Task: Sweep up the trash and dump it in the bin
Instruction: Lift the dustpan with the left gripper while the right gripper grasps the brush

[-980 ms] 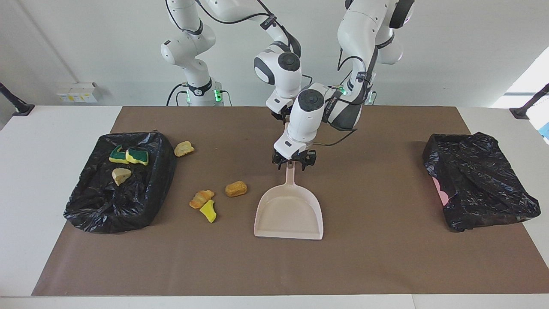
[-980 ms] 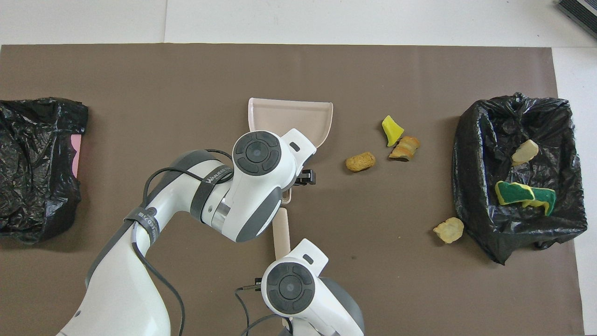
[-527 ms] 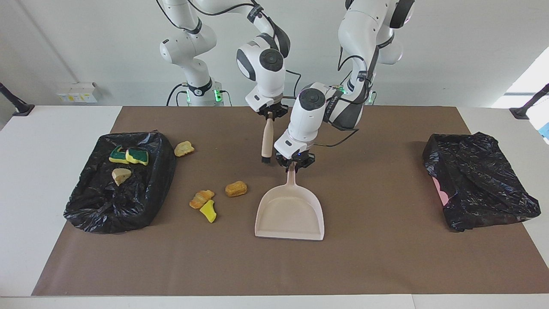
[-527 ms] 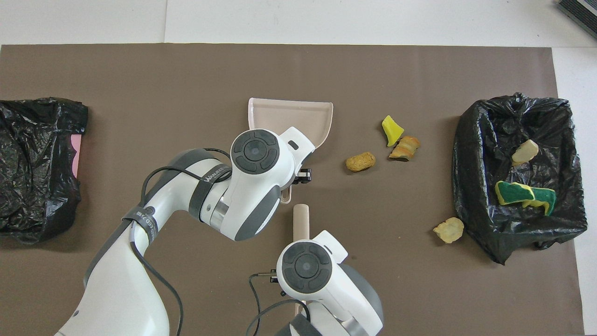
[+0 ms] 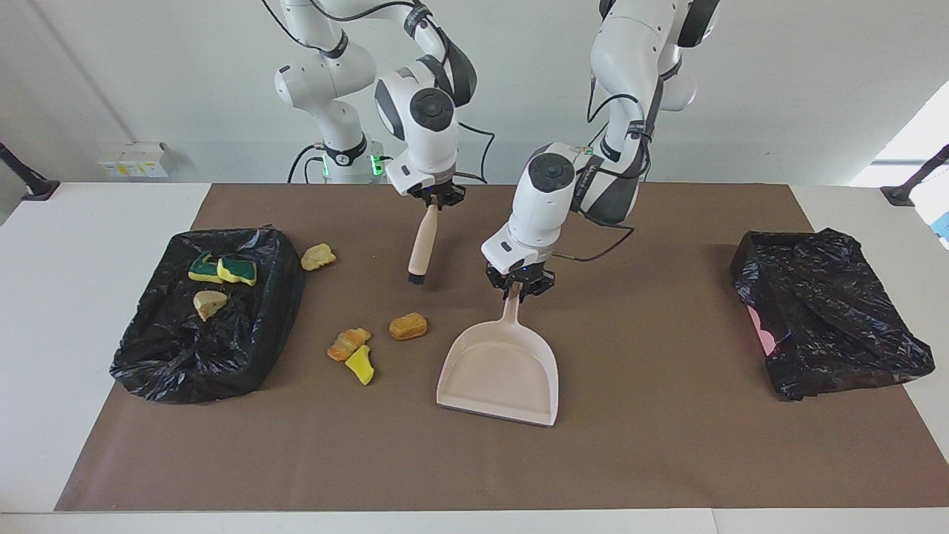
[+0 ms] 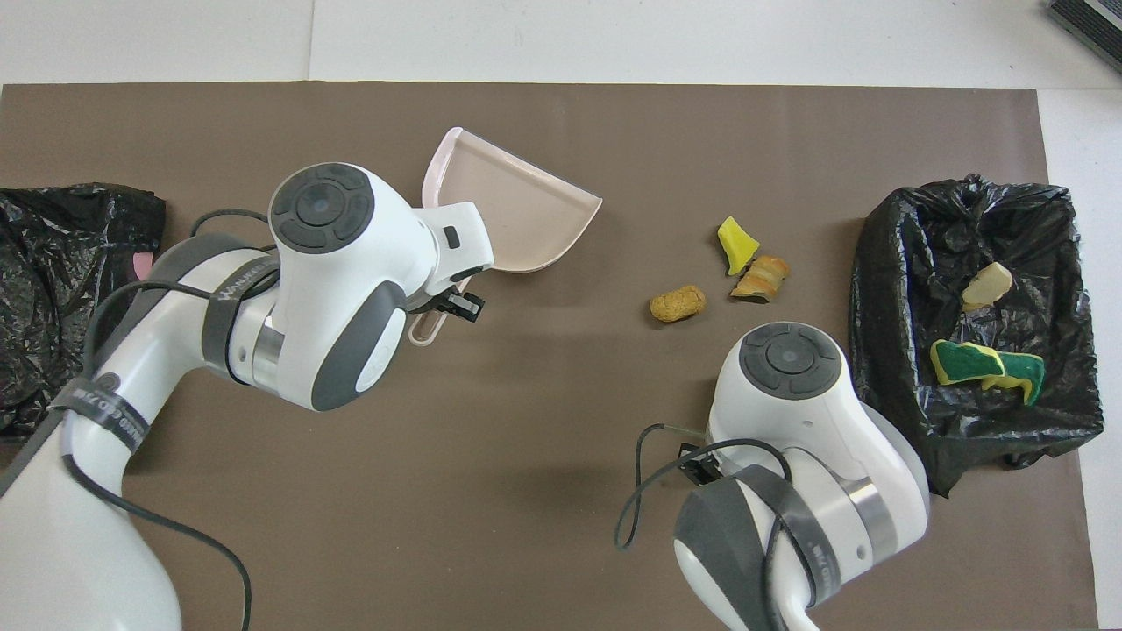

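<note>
My left gripper (image 5: 517,288) is shut on the handle of the beige dustpan (image 5: 500,371), which is slanted with its handle end raised. In the overhead view the dustpan (image 6: 517,215) lies skewed, and the left gripper (image 6: 436,314) sits at its handle. My right gripper (image 5: 435,202) is shut on the beige brush (image 5: 423,241), which hangs bristles down above the mat. Three pieces of trash (image 5: 408,326) (image 5: 348,343) (image 5: 361,366) lie between the dustpan and the black-lined bin (image 5: 148,356). A fourth piece (image 5: 318,256) lies beside the bin. In the overhead view the right hand hides the brush.
The bin (image 6: 894,263) at the right arm's end holds green-topped yellow chunks (image 5: 222,269) and a beige chunk (image 5: 208,302). A second black bag (image 5: 823,311) with something pink in it lies at the left arm's end. A brown mat (image 5: 474,460) covers the table.
The left gripper closed on the dustpan handle, then raised and swung the pan askew. The right gripper lifted the brush and carried it toward the right arm's end.
</note>
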